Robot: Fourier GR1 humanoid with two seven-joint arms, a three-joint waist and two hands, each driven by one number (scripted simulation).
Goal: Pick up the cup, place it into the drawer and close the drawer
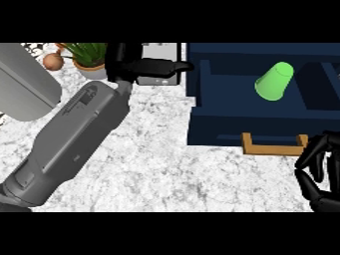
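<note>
Where the drawer (pixel 268 112) stands open on the desk (pixel 158 164), the cup (pixel 274 81) is seen standing inside it, green, narrow end up, with nothing touching it. The right hand (pixel 331 169) is positioned below and to the right of the cup, just beside the drawer's wooden handle (pixel 273 146), with its fingers curled and nothing held; the drawer's front wall lies between this hand and the cup. The left hand (pixel 146 67) is extended at the far side of the desk, well apart from the cup, fingers straight, over a light box (pixel 161 52). A potted plant (pixel 90 59) and a grey appliance (pixel 14 82) are located to the left.
</note>
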